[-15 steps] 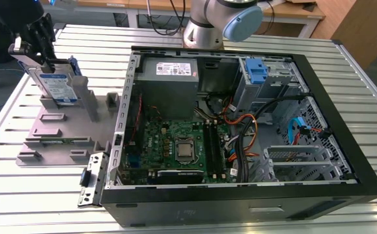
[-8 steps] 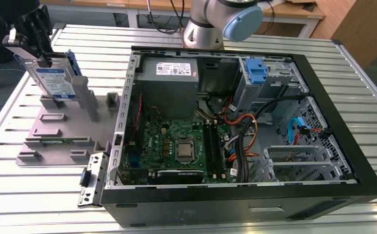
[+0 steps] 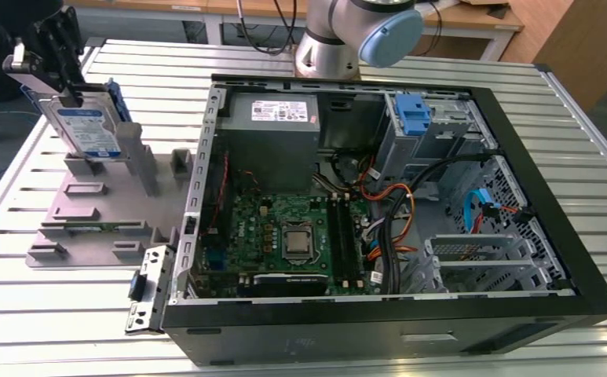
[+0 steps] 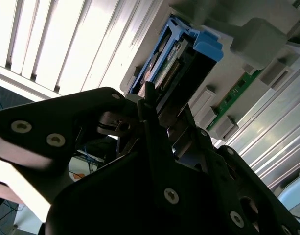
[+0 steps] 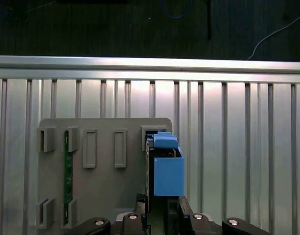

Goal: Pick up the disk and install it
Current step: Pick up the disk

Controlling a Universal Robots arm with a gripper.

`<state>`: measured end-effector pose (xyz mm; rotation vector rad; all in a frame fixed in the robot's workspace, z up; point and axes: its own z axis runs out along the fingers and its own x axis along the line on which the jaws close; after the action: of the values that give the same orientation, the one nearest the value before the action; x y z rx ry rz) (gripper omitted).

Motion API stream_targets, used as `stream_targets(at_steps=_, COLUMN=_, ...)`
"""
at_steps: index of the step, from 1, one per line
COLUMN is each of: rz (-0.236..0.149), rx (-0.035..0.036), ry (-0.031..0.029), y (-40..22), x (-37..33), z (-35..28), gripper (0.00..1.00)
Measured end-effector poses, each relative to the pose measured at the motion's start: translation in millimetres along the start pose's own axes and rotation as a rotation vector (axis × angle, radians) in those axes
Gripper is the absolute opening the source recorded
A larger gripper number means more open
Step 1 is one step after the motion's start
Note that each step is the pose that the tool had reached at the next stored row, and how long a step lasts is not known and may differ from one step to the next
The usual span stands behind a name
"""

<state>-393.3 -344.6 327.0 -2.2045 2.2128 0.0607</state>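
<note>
gripper: its black bolted body is the closest thing to the lens in both wrist views. In the exterior view it hangs over the far part of the table at that view's left.
fingers: drawn in against the two broad faces of the disk at its upper end (a firm pinch, by the look of it).
disk: upright and a little tilted, with its blue-and-white label toward the exterior view and blue rails along its edges. Its lower end sits among the posts of the fixture plate; I cannot tell whether it touches the plate. It is edge-on in the first wrist view and seen from one end in the second wrist view.
fixture plate: grey, flat on the table, with raised slots; the disk is at its far corner.
green circuit strip: stands in a slot of the plate, well apart from the disk.
table: ribbed aluminium.
computer case: black, side open, just beside the plate at the exterior view's right.
power-supply box: grey, in the far part of the case.
blue bracket: in the drive bay.
motherboard: green, on the case floor.
</note>
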Motion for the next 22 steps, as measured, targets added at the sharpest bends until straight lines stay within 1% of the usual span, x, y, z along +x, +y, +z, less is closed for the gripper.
stream_targets(at_steps=5, rz=0.0, rx=-0.0002, ry=0.0001, y=0.0, x=0.0, z=-0.6, gripper=0.35)
stream_targets(at_steps=9, rz=0.0, rx=-0.0001, ry=0.0001, y=0.1, x=-0.1, z=-3.1, gripper=0.35)
stream_targets(at_steps=22, rz=0.0, rx=0.0008, ry=0.0, y=0.3, x=-0.7, z=-18.2, gripper=0.35)
